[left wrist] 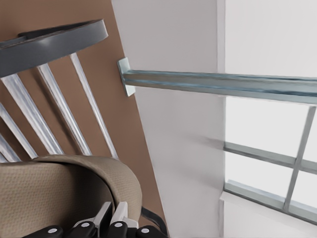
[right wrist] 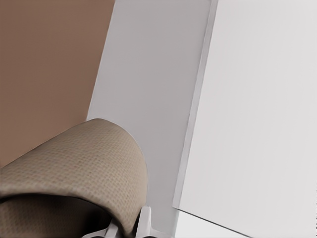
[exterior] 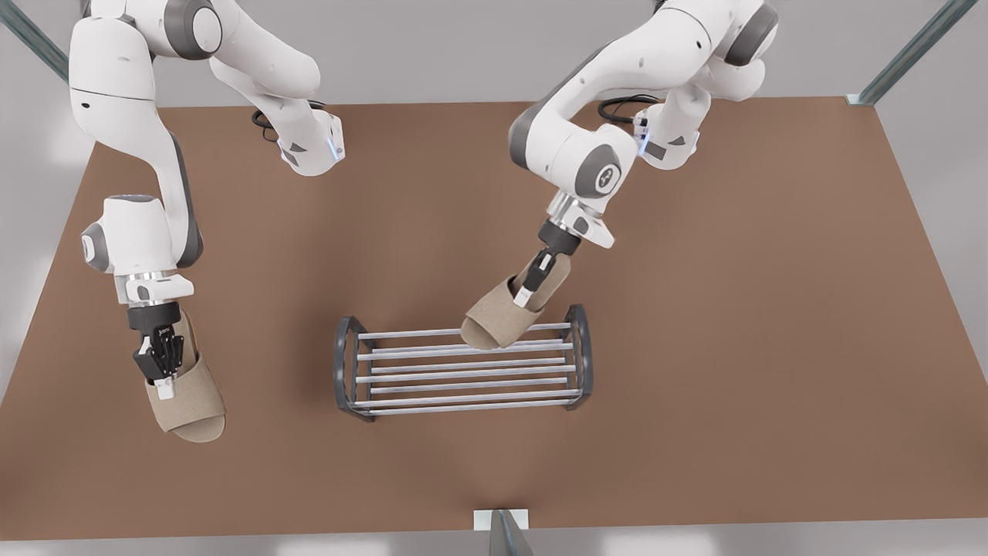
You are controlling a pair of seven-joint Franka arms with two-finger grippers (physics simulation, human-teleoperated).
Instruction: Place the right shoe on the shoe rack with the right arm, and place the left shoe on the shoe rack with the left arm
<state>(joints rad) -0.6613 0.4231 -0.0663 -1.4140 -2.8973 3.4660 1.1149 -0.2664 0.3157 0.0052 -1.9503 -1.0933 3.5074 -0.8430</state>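
Observation:
The shoe rack [exterior: 463, 379], silver bars between dark arched ends, stands at mid-table. My left gripper [exterior: 532, 289], on the front view's right, is shut on the upper of the tan left shoe [exterior: 494, 320]. That shoe hangs tilted, toe down over the rack's back bars near its end on the front view's right. In the left wrist view the left shoe [left wrist: 49, 193] sits just above the rack [left wrist: 54, 39]. On the front view's left, my right gripper [exterior: 164, 378] is shut on the tan right shoe [exterior: 193, 405], well apart from the rack. The right shoe [right wrist: 74, 158] fills the right wrist view's lower corner.
The brown table [exterior: 733, 309] has open room on both sides of the rack. A metal bracket [exterior: 502, 525] stands at the table's front edge, seen as a rail [left wrist: 218, 82] in the left wrist view. Frame struts rise at the back corners.

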